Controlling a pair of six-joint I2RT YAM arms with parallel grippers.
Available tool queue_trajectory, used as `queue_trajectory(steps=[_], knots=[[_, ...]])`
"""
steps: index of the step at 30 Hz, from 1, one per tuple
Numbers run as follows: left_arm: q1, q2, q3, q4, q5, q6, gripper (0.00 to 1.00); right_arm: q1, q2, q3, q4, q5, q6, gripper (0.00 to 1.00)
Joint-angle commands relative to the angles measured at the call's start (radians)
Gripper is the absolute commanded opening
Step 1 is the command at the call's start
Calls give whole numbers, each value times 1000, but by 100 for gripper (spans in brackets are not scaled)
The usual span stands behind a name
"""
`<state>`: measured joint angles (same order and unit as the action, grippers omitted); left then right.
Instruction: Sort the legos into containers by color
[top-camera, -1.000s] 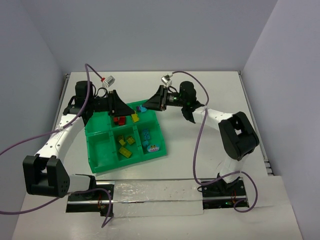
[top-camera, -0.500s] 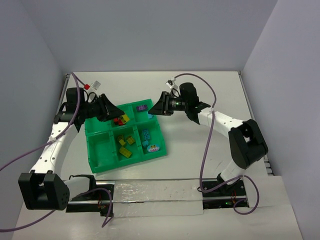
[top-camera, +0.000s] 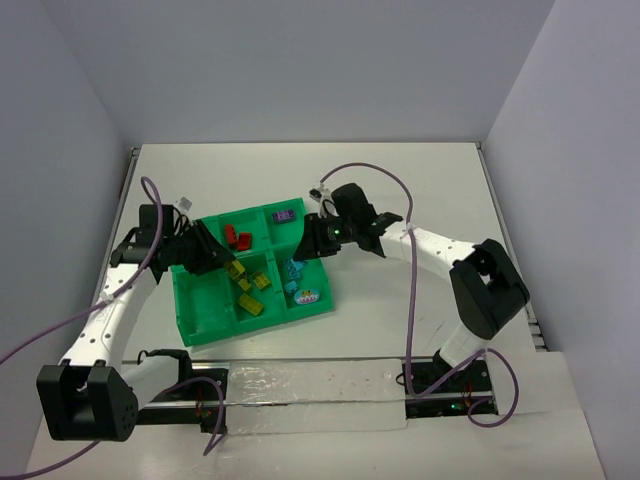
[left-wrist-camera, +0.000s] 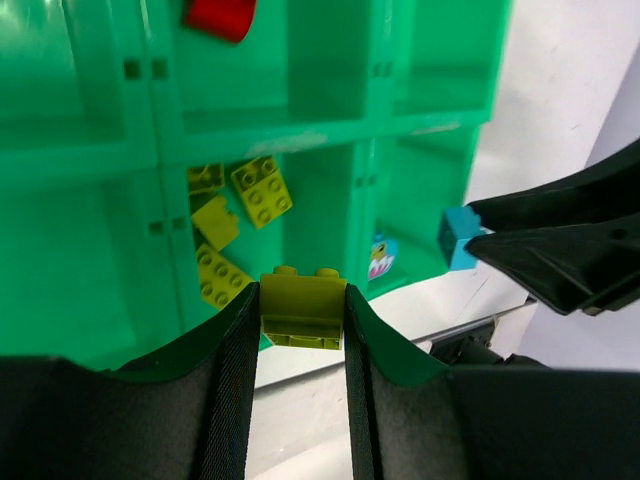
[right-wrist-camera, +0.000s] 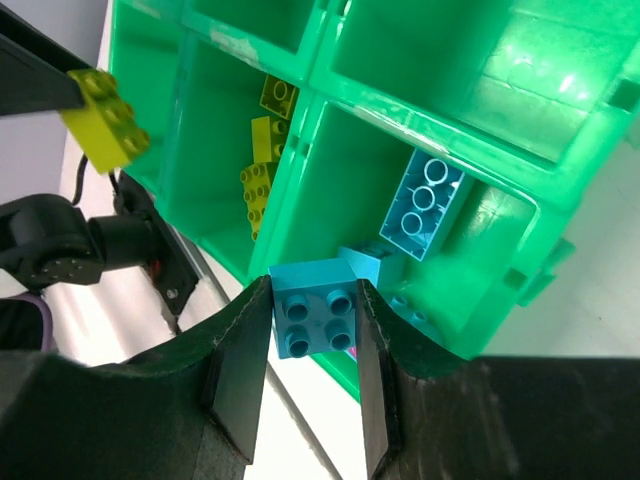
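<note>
The green tray of containers lies left of centre. My left gripper is shut on a yellow-green lego, over the front middle compartment where other yellow-green legos lie. My right gripper is shut on a light blue lego, above the front right compartment holding a blue lego. Red legos sit in the back middle compartment and a purple one in the back right. The front left compartment is empty. The back left one is partly hidden by my left arm.
The two grippers hang close together over neighbouring compartments. A small patterned piece lies at the front of the blue compartment. Purple cables trail from both arms. A strip of clear film runs along the near table edge.
Both arms have swung from the tray's back row toward its front row, each still holding its brick: the left with the yellow-green one, the right with the light blue one.
</note>
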<state>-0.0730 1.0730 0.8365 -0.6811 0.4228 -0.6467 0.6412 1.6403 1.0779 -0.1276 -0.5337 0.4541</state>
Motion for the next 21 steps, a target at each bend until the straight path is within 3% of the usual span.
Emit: queue_trajectory(steps=[1, 4, 5, 9, 12, 15, 21], knots=[[-7, -17, -30, 33, 30, -4, 0, 18, 16, 66, -26, 40, -45, 50], [-15, -4, -43, 40, 40, 3, 1, 23, 16, 79, -30, 52, -45, 60], [-18, 3, -43, 37, 37, 6, 7, 22, 14, 84, -32, 54, -45, 64], [-30, 16, -32, 31, 17, 20, 49, 22, 10, 105, -47, 80, -43, 72], [-31, 24, -17, 31, 21, 25, 71, 22, 1, 118, -56, 98, -39, 73], [-31, 31, -4, 26, 26, 35, 79, 22, -18, 123, -63, 119, -33, 75], [-30, 42, 77, -13, -8, 69, 80, 17, -83, 126, -88, 207, -14, 77]])
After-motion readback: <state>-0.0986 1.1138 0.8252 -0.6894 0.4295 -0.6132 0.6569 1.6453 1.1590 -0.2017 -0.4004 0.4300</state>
